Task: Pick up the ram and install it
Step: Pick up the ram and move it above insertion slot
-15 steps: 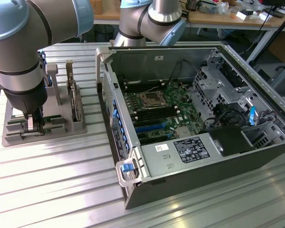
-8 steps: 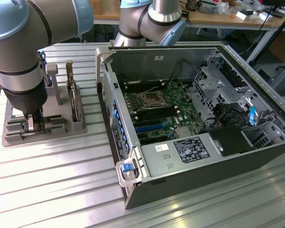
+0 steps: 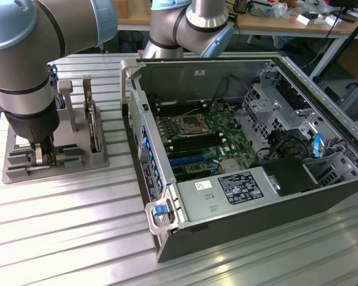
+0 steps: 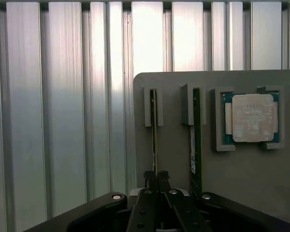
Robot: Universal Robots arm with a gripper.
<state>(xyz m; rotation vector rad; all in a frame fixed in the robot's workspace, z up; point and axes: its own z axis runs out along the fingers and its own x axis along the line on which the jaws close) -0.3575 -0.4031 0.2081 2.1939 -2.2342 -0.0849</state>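
My gripper (image 4: pixel 156 178) is pinched shut on the ram (image 4: pixel 154 128), which stands on edge in its grey tray (image 3: pixel 77 164) at the exterior view's left. The arm (image 3: pixel 24 77) points straight down over it.

The ribbed aluminium tabletop (image 3: pixel 77 238) carries a grey holder tray (image 3: pixel 24 173) directly beneath the tool (image 3: pixel 42 156), and a large open computer case (image 3: pixel 256 226) lying on its side, well apart from the tool.
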